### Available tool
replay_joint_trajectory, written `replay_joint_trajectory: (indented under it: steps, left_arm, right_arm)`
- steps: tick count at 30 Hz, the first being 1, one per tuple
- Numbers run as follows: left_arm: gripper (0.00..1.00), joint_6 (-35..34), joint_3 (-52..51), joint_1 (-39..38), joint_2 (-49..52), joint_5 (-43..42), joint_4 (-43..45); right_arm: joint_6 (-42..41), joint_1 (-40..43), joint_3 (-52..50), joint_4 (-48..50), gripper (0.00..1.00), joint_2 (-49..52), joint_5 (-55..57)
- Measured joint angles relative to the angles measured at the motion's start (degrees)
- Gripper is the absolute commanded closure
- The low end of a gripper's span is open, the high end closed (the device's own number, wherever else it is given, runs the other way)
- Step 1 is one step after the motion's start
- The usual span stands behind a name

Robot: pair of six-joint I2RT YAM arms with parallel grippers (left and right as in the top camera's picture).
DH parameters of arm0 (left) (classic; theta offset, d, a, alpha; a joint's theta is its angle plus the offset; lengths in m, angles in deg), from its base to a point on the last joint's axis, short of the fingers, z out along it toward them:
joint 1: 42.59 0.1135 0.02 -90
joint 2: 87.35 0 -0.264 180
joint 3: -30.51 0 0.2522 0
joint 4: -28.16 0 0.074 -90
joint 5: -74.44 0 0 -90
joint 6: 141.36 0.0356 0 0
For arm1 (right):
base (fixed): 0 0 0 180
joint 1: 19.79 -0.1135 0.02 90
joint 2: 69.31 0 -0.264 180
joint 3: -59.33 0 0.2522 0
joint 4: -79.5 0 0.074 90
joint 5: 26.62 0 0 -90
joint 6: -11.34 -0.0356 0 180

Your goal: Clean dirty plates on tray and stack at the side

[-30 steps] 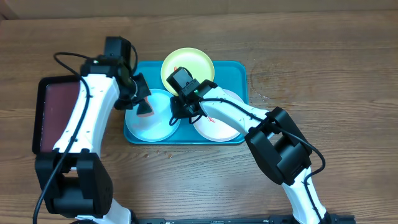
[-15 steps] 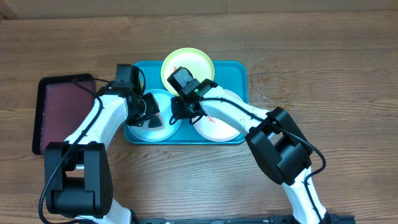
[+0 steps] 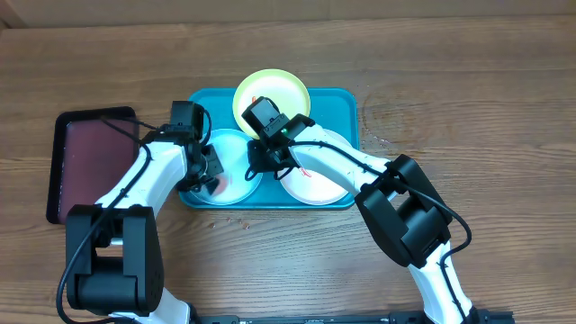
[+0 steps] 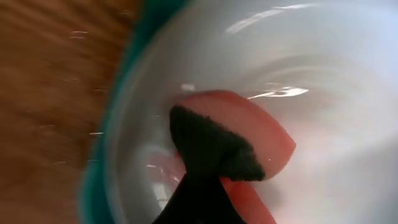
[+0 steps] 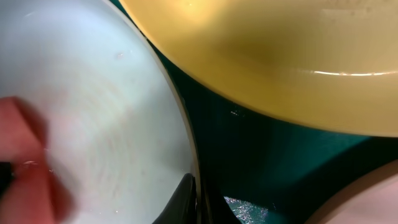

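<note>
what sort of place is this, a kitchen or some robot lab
Probably a robot test bench, not a kitchen: a plain wooden table, two white-and-black robot arms, and a teal-blue rectangular plastic tray of round plastic plates, the left gripper holding a pink sponge on one.

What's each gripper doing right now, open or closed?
Left gripper: closed on the pink sponge, against the light blue plate.
Right gripper: closed, at that plate's rim.

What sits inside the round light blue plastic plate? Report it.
In the light blue plate, a pink sponge pressed down by the left gripper. The plate surface beneath the sponge is covered.
</note>
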Motion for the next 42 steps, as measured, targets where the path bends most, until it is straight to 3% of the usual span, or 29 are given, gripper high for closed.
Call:
replay_joint_trajectory:
  steps: [3,8,19,27,33,42]
  left_arm:
    - [0.96,0.0,0.3,0.0,0.0,6.6,-2.7]
    - [0.96,0.0,3.3,0.0,0.0,8.0,-4.2]
    - [0.96,-0.1,6.9,-0.3,0.0,-17.7,7.6]
    - [0.96,-0.2,6.9,-1.7,3.5,-22.2,7.6]
    - [0.96,-0.2,7.0,-2.3,7.7,-21.0,7.3]
    - [0.96,-0.2,9.4,-3.0,7.7,-6.8,0.3]
  right_arm:
    - [0.0,0.0,0.0,0.0,0.96,0.0,0.0]
    - [0.0,0.0,0.0,0.0,0.96,0.0,0.0]
    - [-0.1,0.0,0.0,0.1,0.96,0.0,-0.1]
    - [0.0,0.0,0.0,0.2,0.96,0.0,-0.1]
    - [0.0,0.0,0.0,0.2,0.96,0.0,-0.1]
    - [-0.1,0.0,0.0,0.2,0.96,0.0,-0.1]
